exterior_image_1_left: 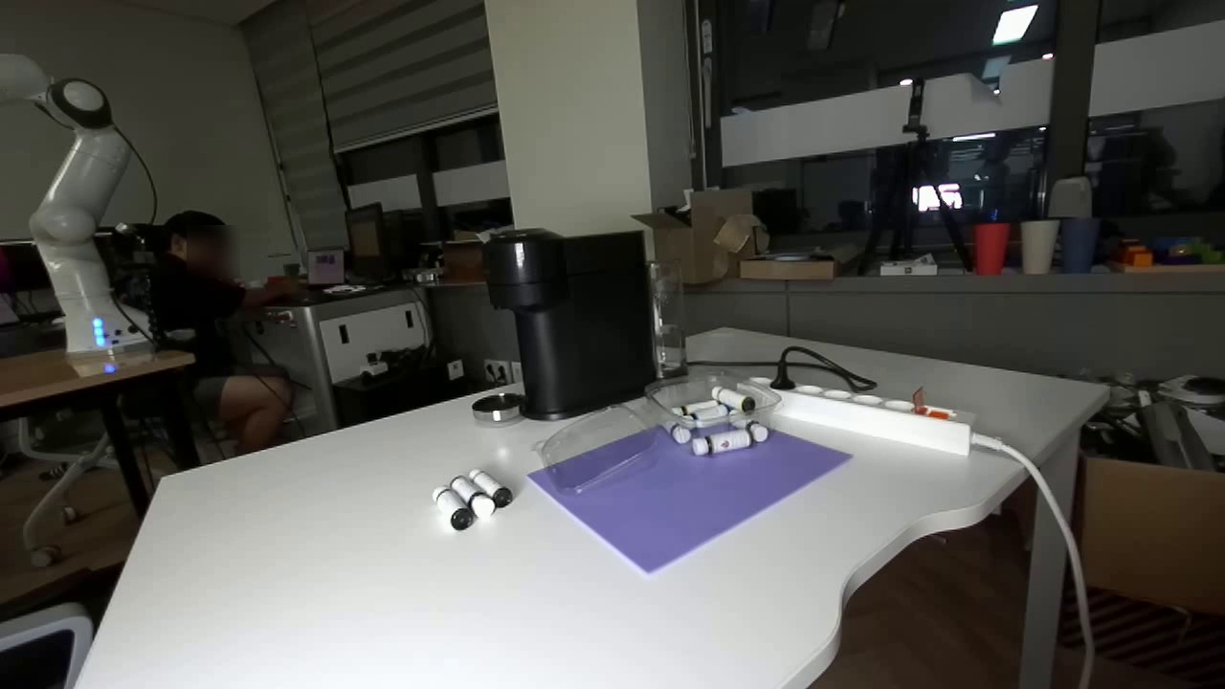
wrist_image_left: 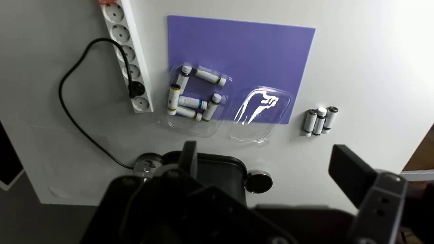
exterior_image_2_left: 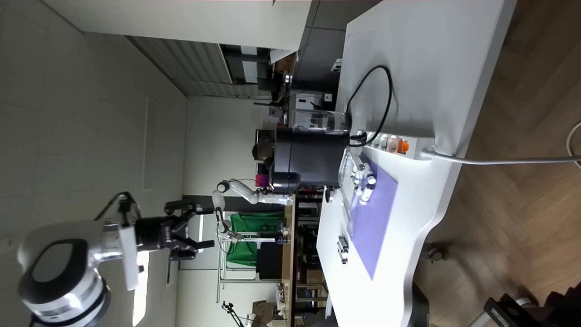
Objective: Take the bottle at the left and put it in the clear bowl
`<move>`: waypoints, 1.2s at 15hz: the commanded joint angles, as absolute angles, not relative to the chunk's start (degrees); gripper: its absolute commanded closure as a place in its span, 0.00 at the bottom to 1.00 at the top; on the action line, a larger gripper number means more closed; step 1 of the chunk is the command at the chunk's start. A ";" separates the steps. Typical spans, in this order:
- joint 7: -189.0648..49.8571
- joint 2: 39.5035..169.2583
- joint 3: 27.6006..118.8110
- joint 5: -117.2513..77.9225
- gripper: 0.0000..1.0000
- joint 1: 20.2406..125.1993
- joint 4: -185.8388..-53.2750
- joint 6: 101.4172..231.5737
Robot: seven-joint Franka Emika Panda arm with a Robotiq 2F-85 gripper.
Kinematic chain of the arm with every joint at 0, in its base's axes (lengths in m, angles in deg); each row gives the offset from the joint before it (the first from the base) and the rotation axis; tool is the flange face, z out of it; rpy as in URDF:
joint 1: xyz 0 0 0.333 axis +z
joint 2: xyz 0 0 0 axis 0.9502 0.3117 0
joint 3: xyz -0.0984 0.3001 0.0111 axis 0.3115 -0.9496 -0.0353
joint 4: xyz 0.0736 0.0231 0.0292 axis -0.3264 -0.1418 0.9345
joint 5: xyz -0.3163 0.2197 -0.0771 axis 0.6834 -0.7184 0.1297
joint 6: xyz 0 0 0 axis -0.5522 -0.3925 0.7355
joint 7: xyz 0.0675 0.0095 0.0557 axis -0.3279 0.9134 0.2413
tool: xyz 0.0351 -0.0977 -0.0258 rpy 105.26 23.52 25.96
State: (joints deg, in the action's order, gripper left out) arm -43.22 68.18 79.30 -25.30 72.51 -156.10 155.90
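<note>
White worktop (exterior_image_1_left: 383,593) carries the set-up. Black box-shaped machine (exterior_image_1_left: 601,325) stands upright on it. Purple sheet (wrist_image_left: 244,47) lies flat; white power strip (exterior_image_1_left: 876,421) near one edge. Gripper (exterior_image_2_left: 209,227): released, fingers (wrist_image_left: 352,173) wide apart, well above the worktop in an exterior view. Clear bowl (wrist_image_left: 200,130) straddles the sheet's edge, partly over bare worktop; second clear piece (wrist_image_left: 261,112) just beside it, likewise straddling. Six bottles (wrist_image_left: 190,102) lie within the bowl's outline, wrist view. Three more bottles (exterior_image_1_left: 471,496) lie side by side on bare worktop, left of the sheet and apart from it in an exterior view. Task bottle: one of these three; cannot tell which.
</note>
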 commanded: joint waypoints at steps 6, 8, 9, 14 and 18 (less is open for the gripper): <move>-54.79 91.90 66.44 -22.25 0.00 77.30 -150.43 170.60; -58.77 96.09 64.17 -19.99 0.00 78.93 -148.34 170.50; -60.12 97.68 63.48 -19.51 0.00 79.60 -147.12 169.07; -58.12 97.95 62.87 -20.76 0.00 79.43 -148.60 171.08; -58.11 97.94 63.03 -20.44 0.00 79.13 -148.09 170.51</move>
State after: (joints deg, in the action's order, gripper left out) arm -58.00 97.93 63.52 -20.57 79.59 -148.16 170.61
